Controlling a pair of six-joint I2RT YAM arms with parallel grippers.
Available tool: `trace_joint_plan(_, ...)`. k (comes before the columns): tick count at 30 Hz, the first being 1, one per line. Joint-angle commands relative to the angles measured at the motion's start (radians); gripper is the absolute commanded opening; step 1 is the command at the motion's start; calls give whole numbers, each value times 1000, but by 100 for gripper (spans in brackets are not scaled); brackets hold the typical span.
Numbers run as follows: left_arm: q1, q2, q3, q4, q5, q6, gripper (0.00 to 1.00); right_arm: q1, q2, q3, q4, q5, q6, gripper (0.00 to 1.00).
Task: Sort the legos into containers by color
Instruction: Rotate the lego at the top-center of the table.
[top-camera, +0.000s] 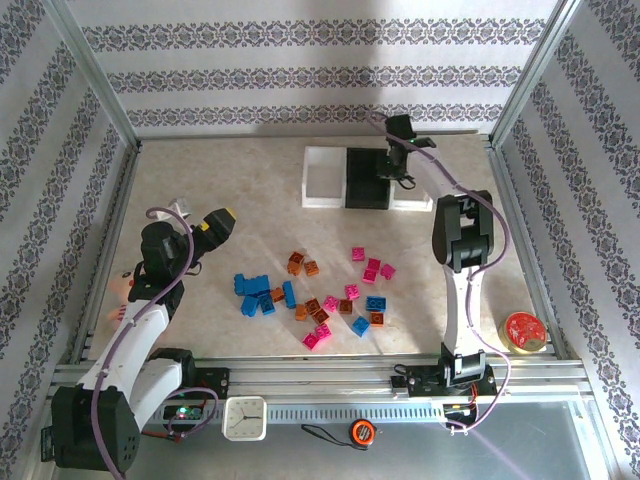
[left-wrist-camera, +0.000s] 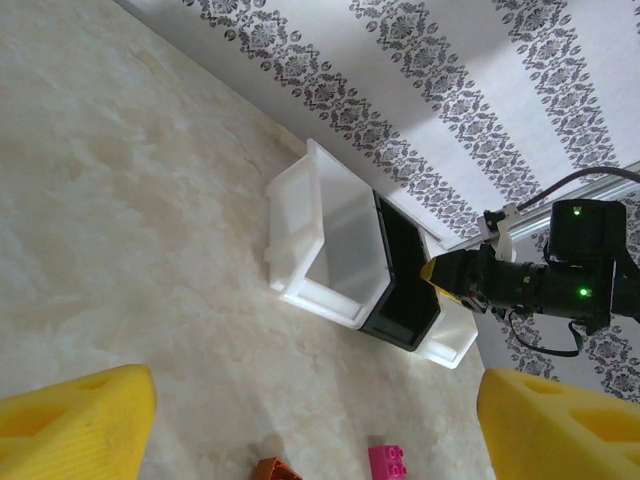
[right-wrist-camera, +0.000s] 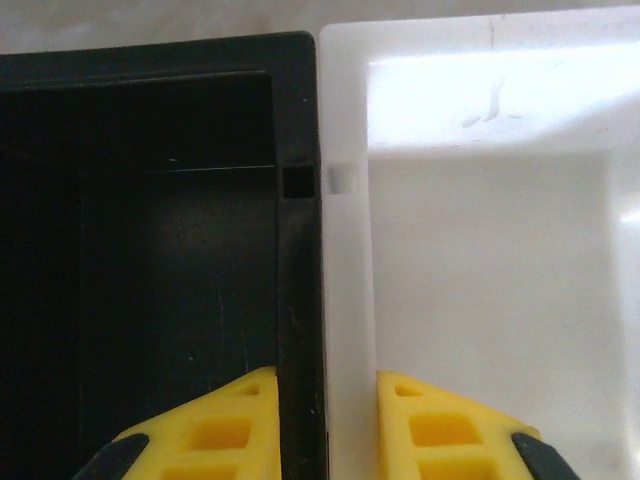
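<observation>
Pale counter (top-camera: 230, 190) holds scattered legos (top-camera: 320, 295). Right pincer (right-wrist-camera: 325, 425) pinches the wall shared by two containers (top-camera: 324, 152), black and white. Left pincer (left-wrist-camera: 315, 420) hangs wide apart.

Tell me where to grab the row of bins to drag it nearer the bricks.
Pinch the double wall where the black bin meets the right white bin, from straight above: it stands upright, thin and open-topped. The right gripper has a finger on each side of it.
</observation>
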Motion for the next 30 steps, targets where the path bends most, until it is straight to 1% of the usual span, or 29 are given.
trace_joint_plan(1, -17, -16, 35, -35, -6, 20, 84, 64, -29, -70, -25, -26, 117, 6)
trace_joint_plan(2, -19, -16, 36, -37, -5, 19, 84, 86, -38, -87, -14, -12, 131, 4)
trace_joint_plan(3, -20, -17, 39, -46, -6, 17, 84, 107, -43, -101, -14, 6, 149, 0)
trace_joint_plan(9, -26, -35, 37, -67, -4, 5, 84, 212, -78, -198, 26, 40, 268, 0)
trace_joint_plan(13, -29, -40, 25, -66, 0, -1, 84, 268, -85, -229, 35, 51, 275, 0)
trace_joint_plan(20, -30, -40, 12, -70, 8, 0, 84, 299, -100, -260, 25, 83, 241, 0)
trace_joint_plan(25, -33, -40, 8, -73, 14, 3, 85, 307, -121, -275, 15, 62, 181, 0)
trace_joint_plan(29, -44, -40, 9, -63, 19, 19, 90, 312, -124, -288, 16, 46, 153, 0)
trace_joint_plan(30, -48, -40, 10, -65, 19, 23, 91, 314, -128, -295, 21, 43, 146, 2)
